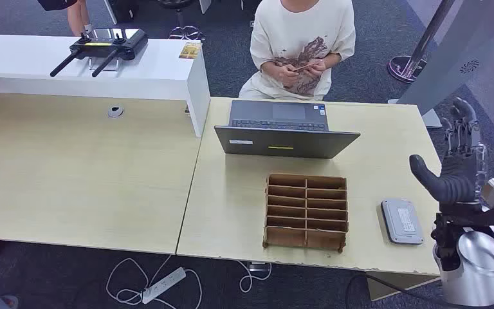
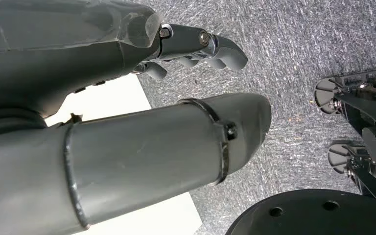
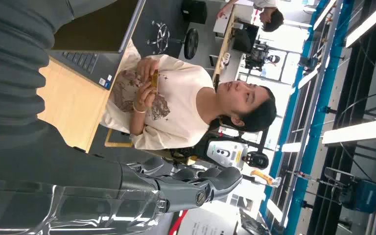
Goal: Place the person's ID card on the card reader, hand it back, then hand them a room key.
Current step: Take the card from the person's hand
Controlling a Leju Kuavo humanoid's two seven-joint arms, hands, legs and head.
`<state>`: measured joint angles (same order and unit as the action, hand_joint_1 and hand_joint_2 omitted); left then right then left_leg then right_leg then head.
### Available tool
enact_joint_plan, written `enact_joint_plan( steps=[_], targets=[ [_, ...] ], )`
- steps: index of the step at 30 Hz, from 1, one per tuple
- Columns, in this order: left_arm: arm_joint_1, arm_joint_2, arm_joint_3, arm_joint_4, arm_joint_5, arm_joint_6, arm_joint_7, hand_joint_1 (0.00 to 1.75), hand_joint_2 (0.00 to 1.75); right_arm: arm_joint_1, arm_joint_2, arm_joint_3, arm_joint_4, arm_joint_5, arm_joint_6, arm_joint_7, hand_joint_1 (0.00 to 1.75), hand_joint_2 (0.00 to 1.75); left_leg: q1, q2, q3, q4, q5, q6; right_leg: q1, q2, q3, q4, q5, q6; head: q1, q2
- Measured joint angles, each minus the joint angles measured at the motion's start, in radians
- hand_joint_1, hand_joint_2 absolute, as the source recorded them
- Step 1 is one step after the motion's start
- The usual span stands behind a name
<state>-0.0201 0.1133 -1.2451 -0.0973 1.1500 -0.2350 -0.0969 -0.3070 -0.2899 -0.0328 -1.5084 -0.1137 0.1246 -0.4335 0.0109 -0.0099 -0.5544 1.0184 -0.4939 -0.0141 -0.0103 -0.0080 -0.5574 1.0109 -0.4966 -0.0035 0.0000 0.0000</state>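
- The light wooden desk (image 1: 386, 141) filled the middle of the scene, and a person (image 1: 302, 45) sat at its far side, facing the robot, probably so that cards could pass across it.
- An open laptop (image 1: 286, 132) stood at the far middle of the desk with its keyboard turned to the person.
- A brown cardboard divider tray (image 1: 306, 211) lay near the desk's near edge; its slots looked meant for room keys, though I could not tell whether any were in it.
- The grey card reader (image 1: 401, 221) lay flat just right of the tray, within easy reach of the right arm.
- The right hand (image 1: 457, 161) was raised over the desk's right edge, fingers apart and pointing up, thumb out, holding nothing, apparently ready to receive.
- The left hand (image 2: 196, 49) hung over the carpet, fingers loosely spread, empty.
- The ID card (image 1: 305, 65), small and tan, was in the person's two hands at the chest, not yet offered.
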Motion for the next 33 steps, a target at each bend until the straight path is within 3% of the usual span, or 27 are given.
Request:
enact_joint_plan(
  steps=[18, 33],
  targets=[
    [-0.001, 0.000, 0.000, 0.000, 0.002, 0.000, 0.000, 0.00, 0.00, -0.056, 0.002, 0.023, 0.019, 0.037, -0.013, 0.029, 0.00, 1.75, 0.000, 0.000, 0.000, 0.000, 0.000, 0.000, 0.000, 0.000, 0.000, 0.000, 0.000, 0.000, 0.000, 0.000],
    [-0.004, 0.000, -0.004, 0.000, -0.006, 0.000, 0.007, 0.00, 0.00, -0.219, 0.005, 0.129, 0.094, 0.366, -0.264, 0.065, 0.00, 1.75, 0.000, 0.000, 0.000, 0.000, 0.000, 0.000, 0.000, 0.000, 0.000, 0.000, 0.000, 0.000, 0.000, 0.000]
  ],
)
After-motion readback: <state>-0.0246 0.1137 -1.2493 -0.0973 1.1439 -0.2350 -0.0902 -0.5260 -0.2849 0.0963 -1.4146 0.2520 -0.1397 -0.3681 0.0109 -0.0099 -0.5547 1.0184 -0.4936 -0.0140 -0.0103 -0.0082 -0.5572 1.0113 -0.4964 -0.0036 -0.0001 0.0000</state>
